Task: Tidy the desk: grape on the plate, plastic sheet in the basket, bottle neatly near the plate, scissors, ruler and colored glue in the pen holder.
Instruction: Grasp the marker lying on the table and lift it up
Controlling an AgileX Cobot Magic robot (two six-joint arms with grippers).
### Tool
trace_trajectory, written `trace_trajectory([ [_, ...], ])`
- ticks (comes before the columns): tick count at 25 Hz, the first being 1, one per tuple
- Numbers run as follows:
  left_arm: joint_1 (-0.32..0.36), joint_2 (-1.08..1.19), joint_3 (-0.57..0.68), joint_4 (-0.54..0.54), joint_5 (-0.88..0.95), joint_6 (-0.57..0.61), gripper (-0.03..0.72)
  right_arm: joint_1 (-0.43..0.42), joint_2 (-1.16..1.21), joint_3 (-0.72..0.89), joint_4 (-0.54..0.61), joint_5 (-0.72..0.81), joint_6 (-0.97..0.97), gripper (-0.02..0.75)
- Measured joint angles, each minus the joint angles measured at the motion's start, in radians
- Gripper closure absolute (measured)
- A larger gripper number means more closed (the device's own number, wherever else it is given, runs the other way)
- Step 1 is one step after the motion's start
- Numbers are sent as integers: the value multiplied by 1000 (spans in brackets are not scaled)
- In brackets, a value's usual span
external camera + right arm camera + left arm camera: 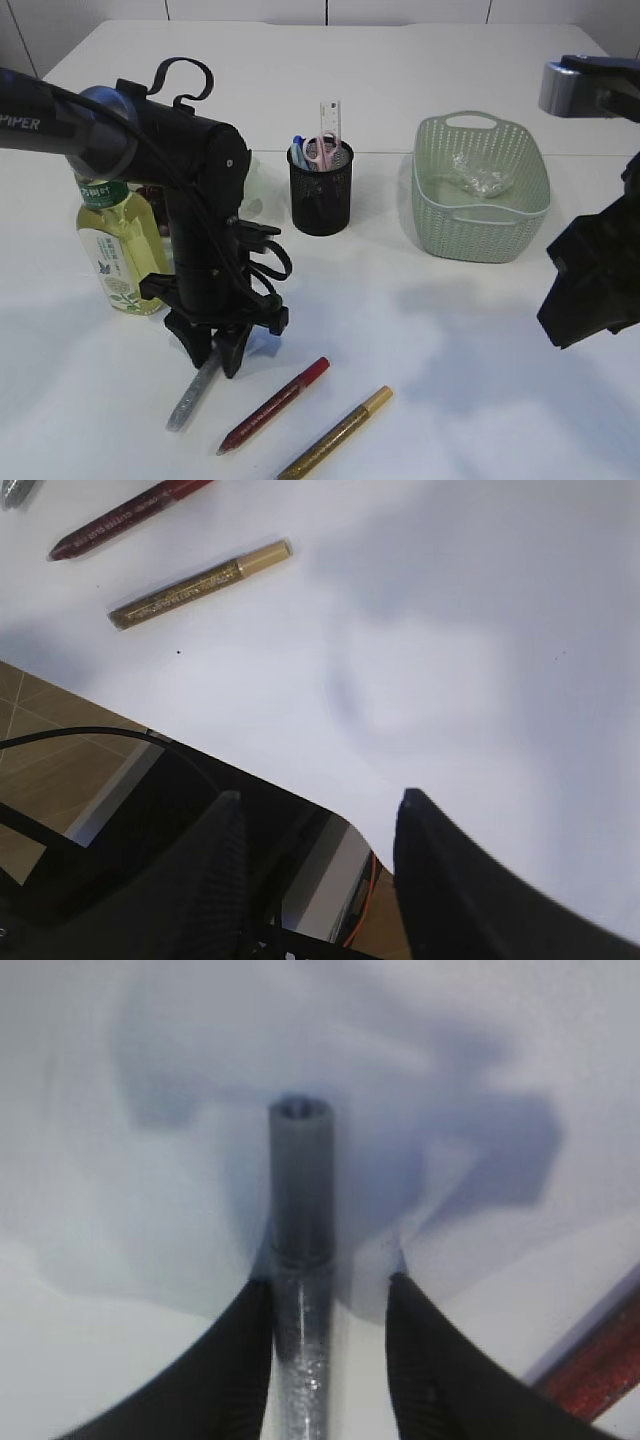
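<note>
- The left tool [222,352] is down over the silver glitter glue pen [192,393] on the white bench [450,380]. In the left wrist view its two black fingers [225,1360] stand apart with the pen's barrel [300,1260] running between them; one finger looks close to the barrel, the other has a clear gap, so I judge it astride the pen, not clamped.
- The pen lies slanted just left of the red glitter glue pen [275,404], and the gold glitter glue pen [337,433] lies further right.
- To do this step well, centre the barrel between both fingers before closing, so it does not roll or skid sideways towards the red pen.
- Close below the dark cap [300,1175], on the glittered body, and lift straight up before turning.
- The black mesh pen holder [321,190] already carries the clear ruler [331,120], the pink-handled scissors [321,150] and a blue pen; aim for the free side and drop the pen end first.
- The right tool [315,865] hangs off the bench's front edge, fingers apart and empty.
- The crumpled plastic sheet [478,175] sits in the pale green basket [480,225], and the yellow-green drink bottle [120,245] stands at the left, behind the arm.
</note>
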Motion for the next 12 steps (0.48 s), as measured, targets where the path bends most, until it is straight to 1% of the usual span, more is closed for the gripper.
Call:
trace_trajectory([
  [10, 0, 0, 0, 0, -14, 0, 412, 0, 0, 0, -4, 0, 0, 353],
  [12, 0, 2, 0, 0, -14, 0, 427, 0, 0, 0, -4, 0, 0, 353],
])
